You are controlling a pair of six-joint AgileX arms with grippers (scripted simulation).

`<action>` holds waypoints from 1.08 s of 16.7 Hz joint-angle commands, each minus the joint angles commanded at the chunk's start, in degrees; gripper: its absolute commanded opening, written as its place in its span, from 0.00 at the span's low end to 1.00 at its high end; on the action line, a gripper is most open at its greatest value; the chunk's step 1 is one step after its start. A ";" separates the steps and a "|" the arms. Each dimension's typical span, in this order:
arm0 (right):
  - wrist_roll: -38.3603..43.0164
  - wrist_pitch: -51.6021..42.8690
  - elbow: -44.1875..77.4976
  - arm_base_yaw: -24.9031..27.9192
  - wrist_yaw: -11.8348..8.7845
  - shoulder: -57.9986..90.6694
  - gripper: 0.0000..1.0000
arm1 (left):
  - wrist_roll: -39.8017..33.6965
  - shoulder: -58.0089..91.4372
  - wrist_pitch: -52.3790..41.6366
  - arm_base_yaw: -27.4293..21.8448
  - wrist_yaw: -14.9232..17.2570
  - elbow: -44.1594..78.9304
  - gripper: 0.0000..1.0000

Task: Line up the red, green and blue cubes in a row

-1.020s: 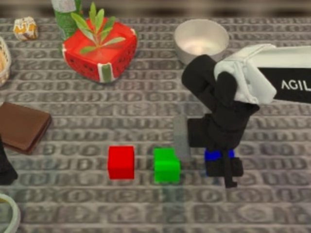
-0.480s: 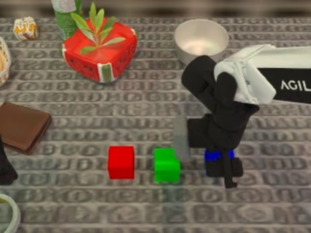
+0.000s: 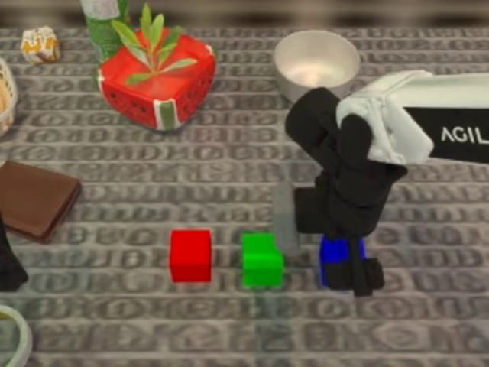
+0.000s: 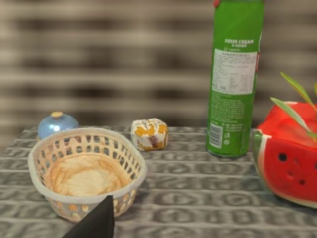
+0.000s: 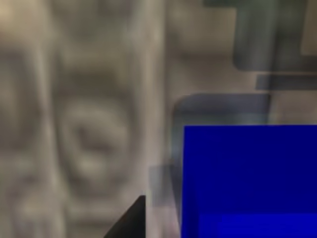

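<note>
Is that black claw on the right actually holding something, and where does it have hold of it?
It cannot be told: the right gripper sits over the blue cube, hiding any hold on its sides.

Changes since one second ago:
- Our right gripper (image 3: 353, 269): shifted slightly toward the table's left edge; its dark finger (image 3: 359, 275) now sits further in over the cube.
- Blue cube (image 3: 333, 252): more of its left part now shows beside the gripper, as a taller, narrower blue patch than before, toward the green cube (image 3: 262, 260).

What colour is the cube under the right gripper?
Deep blue cube, plain; clearest in the right wrist view.
</note>
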 joint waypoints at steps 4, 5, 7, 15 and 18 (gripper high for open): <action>0.00 0.00 0.00 0.00 0.00 0.00 1.00 | 0.00 0.00 0.00 0.00 0.00 0.00 1.00; 0.00 0.00 0.00 0.00 0.00 0.00 1.00 | 0.00 0.00 0.00 0.00 0.00 0.00 1.00; 0.00 0.00 0.00 0.00 0.00 0.00 1.00 | 0.00 0.00 0.00 0.00 0.00 0.00 1.00; -0.24 -11.28 7.51 0.22 -0.02 -3.34 1.00 | 0.00 0.00 0.00 0.00 0.00 0.00 1.00; -0.27 -14.62 9.88 0.32 -0.03 -4.77 1.00 | 0.00 0.00 0.00 0.00 0.00 0.00 1.00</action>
